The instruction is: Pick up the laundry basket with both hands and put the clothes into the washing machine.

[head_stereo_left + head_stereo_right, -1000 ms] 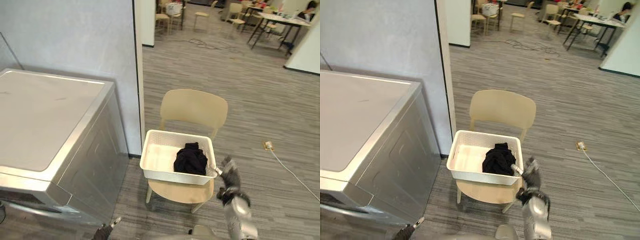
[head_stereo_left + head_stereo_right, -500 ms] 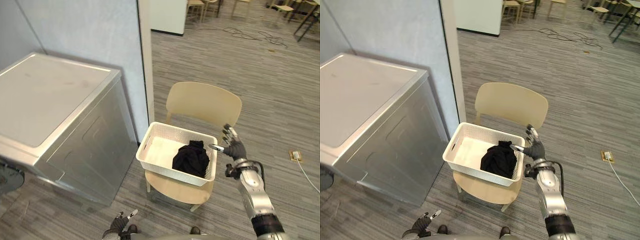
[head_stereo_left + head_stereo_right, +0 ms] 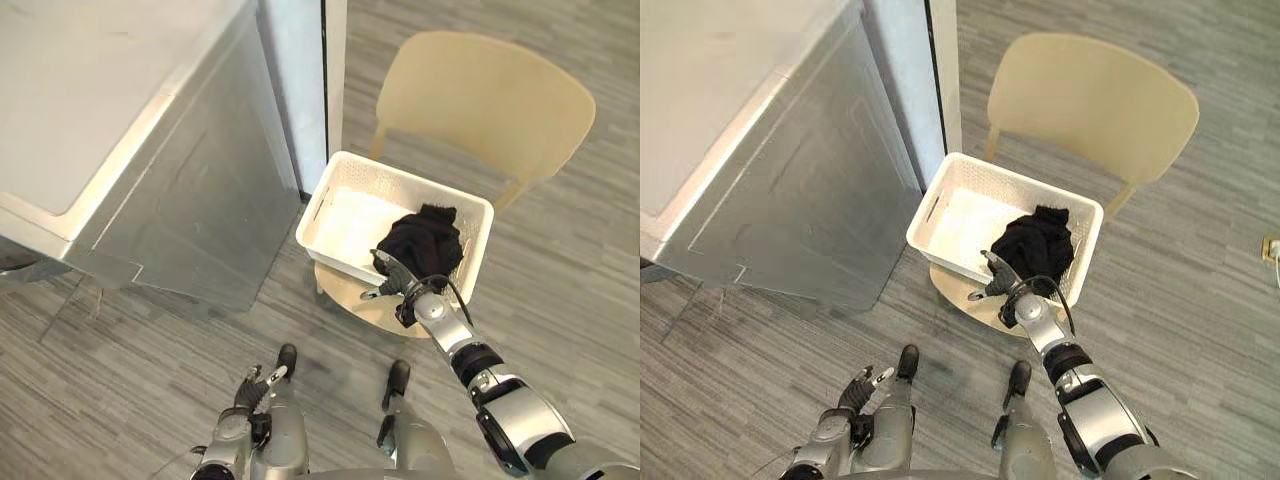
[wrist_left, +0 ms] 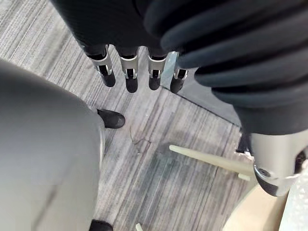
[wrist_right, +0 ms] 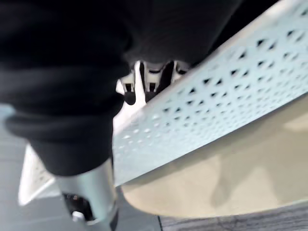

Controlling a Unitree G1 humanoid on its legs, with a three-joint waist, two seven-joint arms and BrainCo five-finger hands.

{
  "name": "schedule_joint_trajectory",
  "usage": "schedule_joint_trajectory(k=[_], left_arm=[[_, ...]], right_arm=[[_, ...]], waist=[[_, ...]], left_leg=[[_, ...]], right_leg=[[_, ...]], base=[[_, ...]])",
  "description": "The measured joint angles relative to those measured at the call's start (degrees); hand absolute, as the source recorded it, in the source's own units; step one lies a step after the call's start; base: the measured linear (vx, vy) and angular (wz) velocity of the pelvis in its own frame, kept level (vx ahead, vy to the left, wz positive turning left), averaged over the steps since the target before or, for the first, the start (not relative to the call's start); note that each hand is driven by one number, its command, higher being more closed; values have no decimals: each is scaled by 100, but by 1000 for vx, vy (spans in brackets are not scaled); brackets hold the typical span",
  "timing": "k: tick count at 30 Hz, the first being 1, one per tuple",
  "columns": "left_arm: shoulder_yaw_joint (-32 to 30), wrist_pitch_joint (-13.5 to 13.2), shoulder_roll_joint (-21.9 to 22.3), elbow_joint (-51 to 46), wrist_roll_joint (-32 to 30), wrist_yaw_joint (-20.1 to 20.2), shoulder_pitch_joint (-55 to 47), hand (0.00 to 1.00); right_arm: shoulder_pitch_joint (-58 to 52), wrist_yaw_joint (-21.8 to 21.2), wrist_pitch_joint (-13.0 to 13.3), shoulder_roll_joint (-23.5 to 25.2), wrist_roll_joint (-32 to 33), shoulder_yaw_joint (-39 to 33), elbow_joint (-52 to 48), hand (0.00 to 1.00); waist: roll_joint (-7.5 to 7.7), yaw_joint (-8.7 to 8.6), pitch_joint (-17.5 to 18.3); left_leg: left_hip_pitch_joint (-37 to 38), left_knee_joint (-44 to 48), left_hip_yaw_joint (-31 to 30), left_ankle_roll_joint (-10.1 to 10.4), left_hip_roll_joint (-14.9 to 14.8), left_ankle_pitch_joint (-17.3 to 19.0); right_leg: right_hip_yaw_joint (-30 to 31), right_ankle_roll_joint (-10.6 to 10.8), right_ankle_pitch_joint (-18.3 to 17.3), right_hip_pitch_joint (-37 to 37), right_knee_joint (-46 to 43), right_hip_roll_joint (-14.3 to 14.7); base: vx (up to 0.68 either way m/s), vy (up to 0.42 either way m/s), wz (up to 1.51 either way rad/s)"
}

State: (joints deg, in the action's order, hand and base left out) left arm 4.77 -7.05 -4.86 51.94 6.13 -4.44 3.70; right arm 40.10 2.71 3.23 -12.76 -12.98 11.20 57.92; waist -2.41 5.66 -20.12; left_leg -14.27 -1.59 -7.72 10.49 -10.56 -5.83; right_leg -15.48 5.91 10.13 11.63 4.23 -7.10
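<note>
A white perforated laundry basket sits on the seat of a beige chair. A black garment lies bunched in its right half. My right hand is at the basket's near rim, its fingers reaching straight over the basket wall and its thumb spread outside. My left hand hangs low over the floor, well short of the basket, with its fingers straight and nothing in them. The silver washing machine stands to the left of the chair.
A pale wall panel stands between the washing machine and the chair. Grey striped floor lies open in front of the machine and around the chair. The chair seat juts out under the basket.
The camera has tilted down and come closer. My right hand has moved from beside the basket's right end to its near rim. The left hand stays low.
</note>
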Motion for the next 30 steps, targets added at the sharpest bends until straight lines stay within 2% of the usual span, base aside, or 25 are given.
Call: schedule_joint_trajectory(k=[10, 22, 27, 30], left_arm=[[134, -71, 13, -247, 5, -332, 50, 0], [236, -75, -2, -306, 113, -363, 238, 0], [411, -72, -17, -314, 211, -451, 311, 0], [458, -62, 14, -286, 211, -449, 393, 0]], right_arm=[[465, 590, 29, -32, -36, -632, -110, 0], [495, 601, 131, -52, -36, -697, -428, 0], [502, 605, 159, -2, -69, -706, -561, 0], [359, 607, 153, 15, -71, -714, -775, 0]], waist=[[22, -17, -266], [88, -63, -539], [107, -155, -606], [110, -154, -613]], left_leg=[[-114, -33, 66, -3, 52, -2], [-113, -50, 169, -3, 79, -1], [-176, -55, 185, -5, 87, -1], [-172, -55, 237, -4, 84, 0]], right_leg=[[138, 22, 17, 188, -6, -49], [230, 38, 27, 284, -51, -87], [272, 42, 24, 390, -102, -99], [293, 43, 23, 394, -102, -100]], base=[[4, 5, -2], [-3, 3, -4], [-4, 1, -1], [3, 2, -1]])
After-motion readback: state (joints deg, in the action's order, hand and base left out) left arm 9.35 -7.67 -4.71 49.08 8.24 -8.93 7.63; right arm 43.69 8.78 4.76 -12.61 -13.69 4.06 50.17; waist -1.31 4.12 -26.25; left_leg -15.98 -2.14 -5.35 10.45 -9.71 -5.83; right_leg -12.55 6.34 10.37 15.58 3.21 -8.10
